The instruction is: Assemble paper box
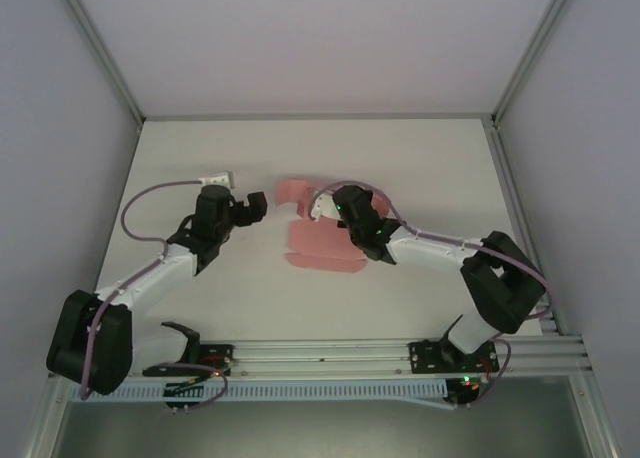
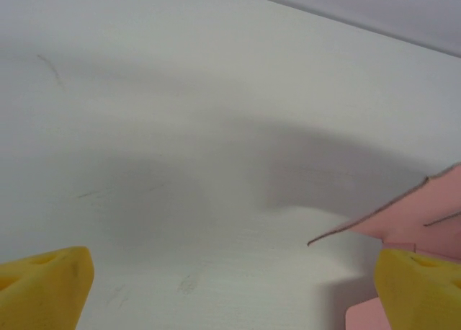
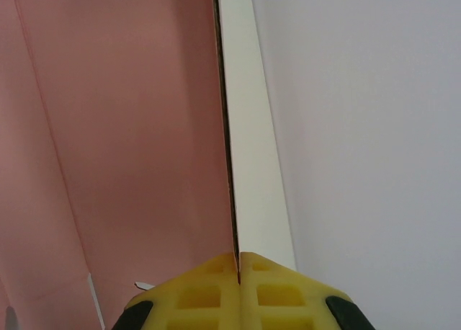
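The pink paper box (image 1: pixel 318 246) lies as a partly folded sheet at the middle of the white table (image 1: pixel 420 168). My right gripper (image 1: pixel 322 208) is shut on one raised flap at the sheet's far side. In the right wrist view the yellow fingertips (image 3: pixel 209 287) pinch the flap's thin edge, with the pink face (image 3: pixel 130 128) to the left and the white table top and grey wall to the right. My left gripper (image 1: pixel 258 204) stands open just left of the sheet, apart from it. Its yellow fingers (image 2: pixel 43 287) are spread wide, and a lifted pink flap (image 2: pixel 425 215) sits by the right one.
Grey walls close in the table on the left, right and back. An aluminium rail (image 1: pixel 330 353) with both arm bases runs along the near edge. Bare table lies left of the left arm and behind the sheet.
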Controlling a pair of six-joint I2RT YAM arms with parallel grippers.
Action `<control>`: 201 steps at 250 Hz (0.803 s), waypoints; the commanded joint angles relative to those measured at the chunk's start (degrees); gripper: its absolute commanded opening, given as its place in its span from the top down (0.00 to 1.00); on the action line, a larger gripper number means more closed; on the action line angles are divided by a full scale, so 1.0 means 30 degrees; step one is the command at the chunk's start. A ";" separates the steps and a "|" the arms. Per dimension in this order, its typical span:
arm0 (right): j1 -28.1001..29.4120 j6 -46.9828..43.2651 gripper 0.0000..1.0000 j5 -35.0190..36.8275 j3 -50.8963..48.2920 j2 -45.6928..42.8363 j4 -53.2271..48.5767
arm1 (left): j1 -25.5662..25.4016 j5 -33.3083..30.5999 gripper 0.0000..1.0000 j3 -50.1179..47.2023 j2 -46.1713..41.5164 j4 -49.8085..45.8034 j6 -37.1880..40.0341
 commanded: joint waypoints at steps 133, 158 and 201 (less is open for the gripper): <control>0.0306 -0.1991 1.00 0.1784 -0.2868 0.2106 0.7223 | 0.3268 0.7453 0.00 0.3755 0.7713 0.5297 0.0796; 0.0318 -0.1874 1.00 0.1751 -0.2909 0.2273 0.7778 | 0.3069 0.8084 0.00 0.4209 0.8922 0.5378 0.1342; 0.0306 -0.0808 1.00 0.1108 -0.2586 0.1749 0.6578 | 0.2842 0.9057 0.00 0.4994 1.0506 0.5433 0.1712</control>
